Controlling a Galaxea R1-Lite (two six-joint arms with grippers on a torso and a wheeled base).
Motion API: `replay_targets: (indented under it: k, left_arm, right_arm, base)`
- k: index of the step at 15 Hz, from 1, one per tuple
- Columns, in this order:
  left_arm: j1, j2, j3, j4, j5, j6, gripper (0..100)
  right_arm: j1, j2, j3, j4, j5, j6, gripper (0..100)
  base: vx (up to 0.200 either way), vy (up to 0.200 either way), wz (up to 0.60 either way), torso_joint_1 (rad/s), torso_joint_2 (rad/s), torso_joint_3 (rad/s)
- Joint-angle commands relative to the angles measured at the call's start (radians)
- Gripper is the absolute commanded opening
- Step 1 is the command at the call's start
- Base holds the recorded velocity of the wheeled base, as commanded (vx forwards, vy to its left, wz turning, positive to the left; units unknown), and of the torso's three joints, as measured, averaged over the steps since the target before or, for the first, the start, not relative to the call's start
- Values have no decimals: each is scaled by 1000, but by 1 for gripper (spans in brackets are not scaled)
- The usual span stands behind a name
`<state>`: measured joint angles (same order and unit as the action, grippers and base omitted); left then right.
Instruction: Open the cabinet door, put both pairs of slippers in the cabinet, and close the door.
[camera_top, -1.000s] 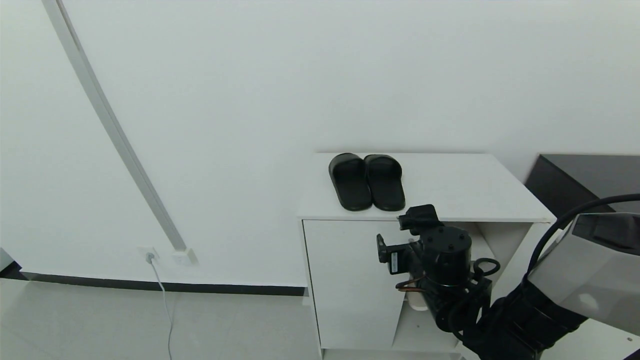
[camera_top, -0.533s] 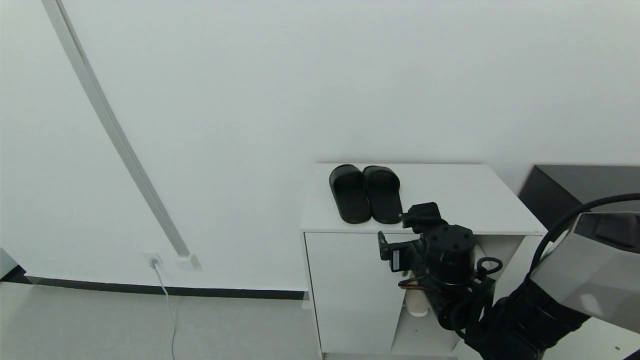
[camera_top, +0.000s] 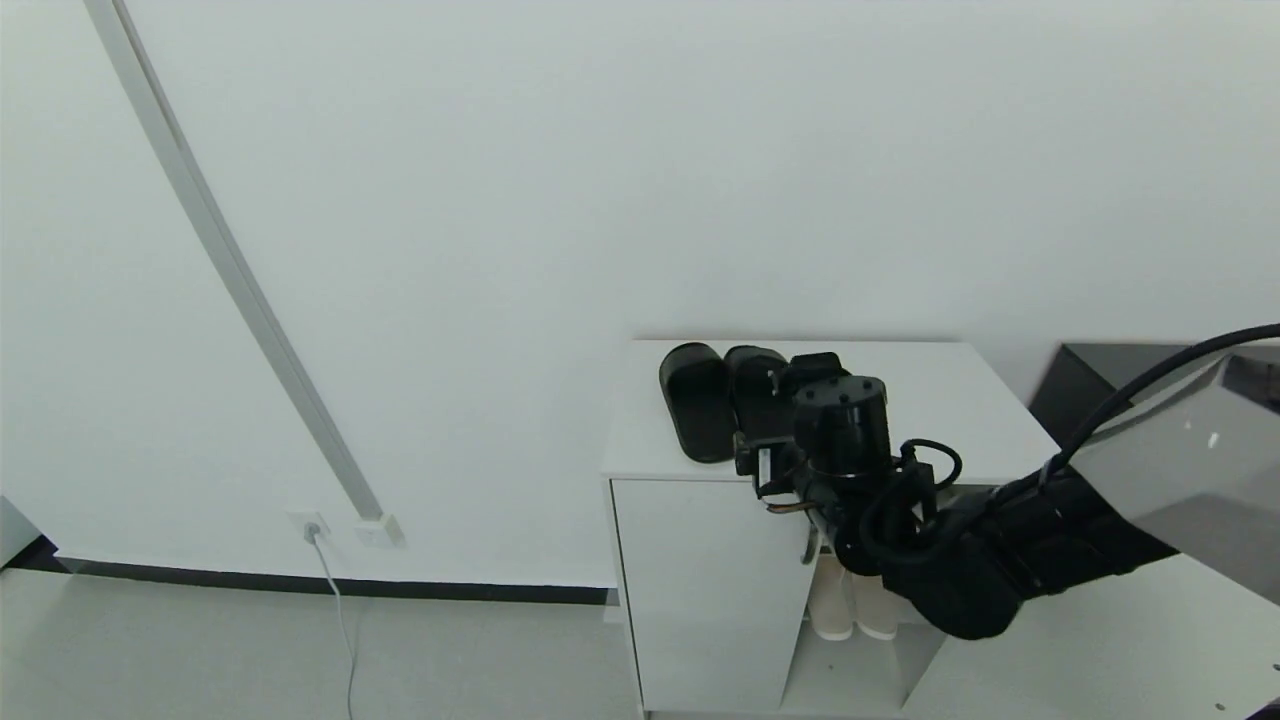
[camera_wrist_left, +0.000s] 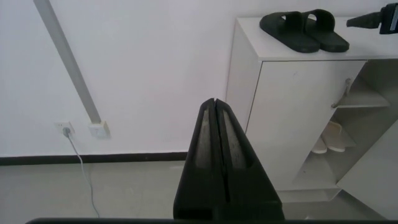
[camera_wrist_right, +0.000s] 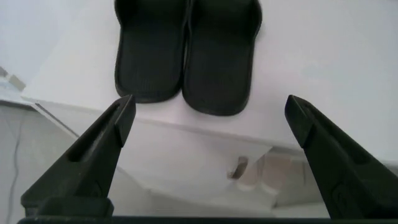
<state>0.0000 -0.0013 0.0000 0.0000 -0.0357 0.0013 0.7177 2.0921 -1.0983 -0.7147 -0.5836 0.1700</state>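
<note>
Leftmost, we are seeing a grey trunking strip (camera_top: 230, 260) running slantwise down the white wall toward a socket (camera_top: 305, 525), from which a cable (camera_top: 338, 600) is hanging to the floor. Our left gripper (camera_wrist_left: 214, 102) is holding its fingers pressed flat together with nothing between them. It is staying well apart from the cabinet (camera_top: 930, 400) and facing it from the cabinet's left side.

Moving rightward, the white cabinet is standing against the wall. Its left door (camera_top: 700, 590) is sitting closed, while the compartment beside it is standing open. On the cabinet's top, toward the left end, the black slippers (camera_top: 700, 405) are lying side by side, soles down and touching each other, with their heel ends toward the front edge.

Just in front of them, our right gripper (camera_wrist_right: 205, 115) is hovering near that front edge. Its fingers are spread wide open and are gripping nothing. Low in the open compartment, the white slippers (camera_top: 850, 600) are resting together. Farthest right, a dark piece of furniture (camera_top: 1120, 370) is standing beside the cabinet.
</note>
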Motion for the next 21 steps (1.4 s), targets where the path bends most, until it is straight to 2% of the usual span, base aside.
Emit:
replay_targets:
  k: [1,7,18,21]
  left_arm:
    - [0,1,0,0,0,-1,0]
    - [0,1,0,0,-1,-1,0]
    - [0,1,0,0,-3,-3,0]
    - [0,1,0,0,-3,-1,0]
  right_arm:
    - [6,-15,-124,118,-1,86,100]
    - [34,2,-106,143,1,118,100]
    - [37,111,-86,43,1,114,100]
    - [26,172,-92,-17,-1,103,100]
  base:
    - [0,0,0,0,0,0]
    - [0,0,0,0,0,0]
    - [200,0,0,5,-1,2]
    - [0,0,0,0,0,0]
